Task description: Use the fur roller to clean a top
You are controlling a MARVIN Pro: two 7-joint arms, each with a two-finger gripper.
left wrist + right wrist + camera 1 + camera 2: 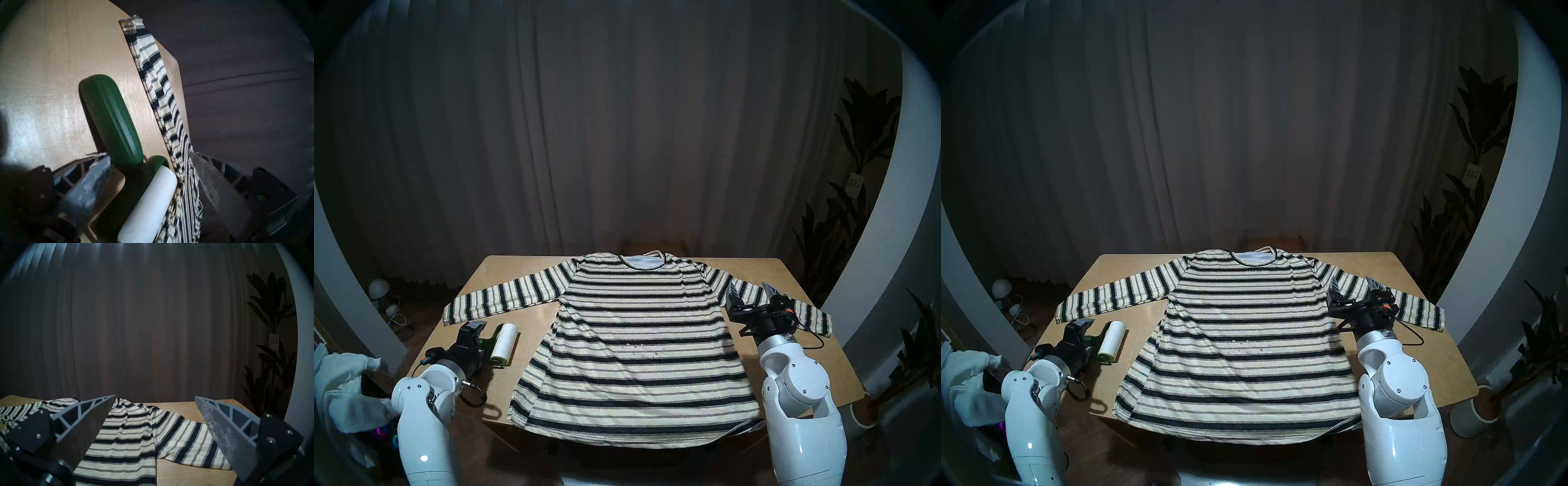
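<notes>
bare table [531,271] flanks the top [636,339]; fur roller [504,344] blocks the left strip.

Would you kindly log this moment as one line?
left gripper: open, straddling fur roller | right gripper: open, idle | top: flat

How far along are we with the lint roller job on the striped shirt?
Early stage. Done: the striped shirt lies spread flat on the table. In hand: the left gripper is open around the lint roller, one finger beside its green handle, not yet closed; the roller lies on the table. Left: grasp, lift and roll over the small specks on the shirt front. The right gripper hangs open, empty.
</notes>
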